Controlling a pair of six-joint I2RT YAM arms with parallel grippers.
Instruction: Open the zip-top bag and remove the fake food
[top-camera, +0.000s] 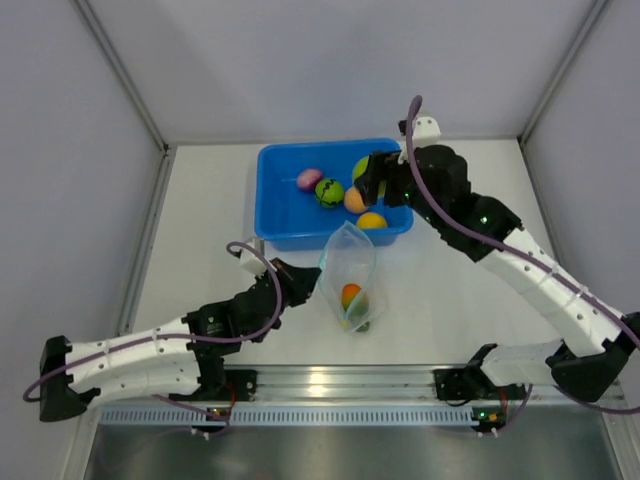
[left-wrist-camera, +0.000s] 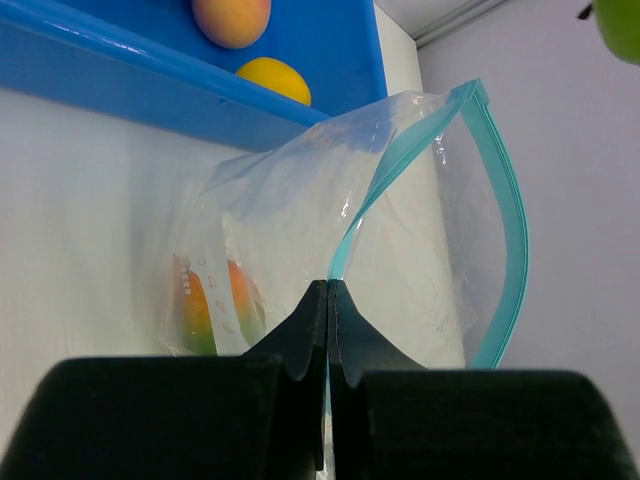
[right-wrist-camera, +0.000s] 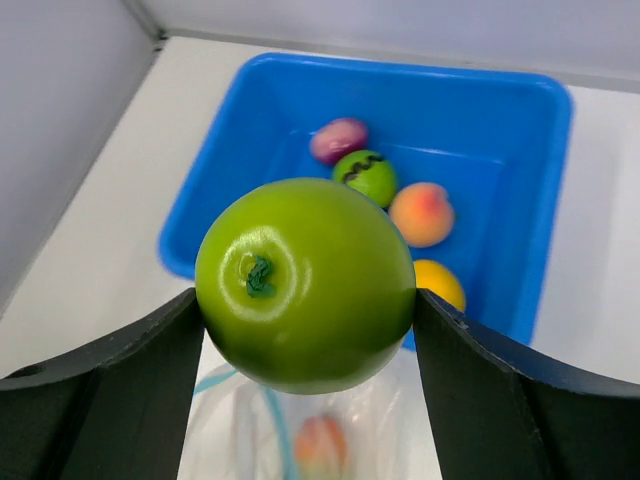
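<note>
Right jaws clamp apple (right-wrist-camera: 305, 285) over tub's (top-camera: 285, 228) near-right corner; they point well off straight down. Left jaws pinch bag (left-wrist-camera: 420, 200) rim, mouth facing tub, one fruit (top-camera: 351, 296) inside.

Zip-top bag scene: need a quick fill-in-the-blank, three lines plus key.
The fruit in the right pincer is coloured ____. Loose fruits in the blue tub number ____. The zip-top bag, pinched at its rim by the left pincer, has its mouth ____.
Missing words: green; four; open.
</note>
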